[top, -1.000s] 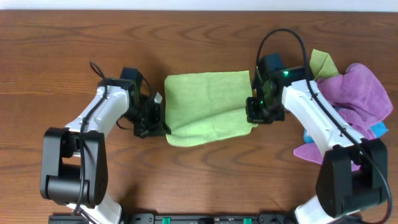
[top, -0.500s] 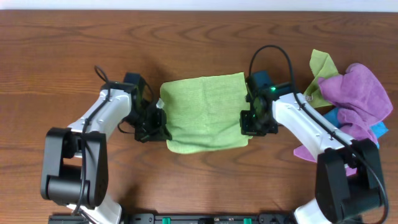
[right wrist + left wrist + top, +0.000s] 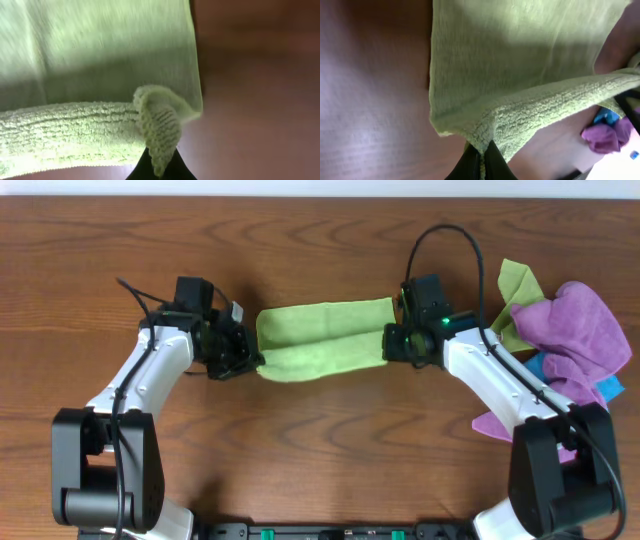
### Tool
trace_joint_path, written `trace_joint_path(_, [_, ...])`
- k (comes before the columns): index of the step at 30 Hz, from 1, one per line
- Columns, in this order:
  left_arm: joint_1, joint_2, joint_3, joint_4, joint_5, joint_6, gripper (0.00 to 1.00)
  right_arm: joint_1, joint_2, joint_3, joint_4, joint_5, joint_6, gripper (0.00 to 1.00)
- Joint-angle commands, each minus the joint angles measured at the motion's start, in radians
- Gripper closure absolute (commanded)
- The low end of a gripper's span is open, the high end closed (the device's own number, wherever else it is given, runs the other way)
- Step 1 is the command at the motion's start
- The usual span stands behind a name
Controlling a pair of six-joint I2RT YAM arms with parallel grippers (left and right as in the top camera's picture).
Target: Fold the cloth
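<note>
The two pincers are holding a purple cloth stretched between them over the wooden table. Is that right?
Not quite. The cloth held between the left pincer and the right pincer is lime-green, not purple. The overhead view shows it. The purple cloths lie in a pile beside the right arm, and the table is wooden, as you said.

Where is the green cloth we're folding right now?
In the overhead view the cloth sits mid-table, half folded, held between the left gripper and right gripper, left of the purple pile.
</note>
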Motion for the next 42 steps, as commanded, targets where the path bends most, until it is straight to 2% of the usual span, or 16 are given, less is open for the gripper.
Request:
trace_joint_path(1, [0.002,-0.01,0.002,0.049,-0.04,-0.045,0.94,-0.006,-0.021,0.0,0.046,0.06,0.009,0.99])
trace_joint_path(8, [-0.01,-0.01,0.002,0.199,-0.154,-0.119,0.94,-0.006,-0.015,0.0,0.197,0.148,-0.026,0.98])
trace_joint_path(15, [-0.015,0.006,0.002,0.316,-0.21,-0.177,0.94,-0.006,0.055,0.0,0.302,0.148,-0.051,0.99])
trace_joint_path(25, [-0.05,0.06,0.002,0.365,-0.25,-0.198,0.94,-0.006,0.126,0.0,0.385,0.148,-0.056,0.98])
trace_joint_path(26, [-0.05,0.06,0.002,0.365,-0.249,-0.198,0.94,-0.006,0.126,0.0,0.391,0.148,-0.055,0.83])
trace_joint_path(27, [-0.05,0.06,0.002,0.365,-0.249,-0.201,0.94,-0.006,0.126,0.0,0.392,0.148,-0.055,0.52])
trace_joint_path(28, [-0.05,0.06,0.003,0.365,-0.249,-0.201,0.94,-0.006,0.126,0.0,0.391,0.148,-0.055,0.36])
trace_joint_path(32, [-0.049,0.06,0.027,0.368,-0.248,-0.2,0.94,-0.006,0.109,0.0,0.358,0.143,-0.054,0.06])
trace_joint_path(33, [-0.049,0.06,0.039,0.367,-0.245,-0.2,0.92,-0.006,0.097,0.0,0.346,0.143,-0.049,0.02])
trace_joint_path(35, [-0.049,0.059,0.067,0.364,-0.238,-0.2,0.87,-0.006,0.058,0.0,0.316,0.141,-0.019,0.01])
trace_joint_path(40, [-0.065,0.059,0.131,0.367,-0.208,-0.205,0.84,-0.006,-0.06,0.0,0.286,0.145,-0.002,0.01])
trace_joint_path(42, [-0.089,0.06,0.134,0.406,-0.208,-0.226,0.85,-0.008,-0.078,0.0,0.326,0.15,-0.002,0.06])
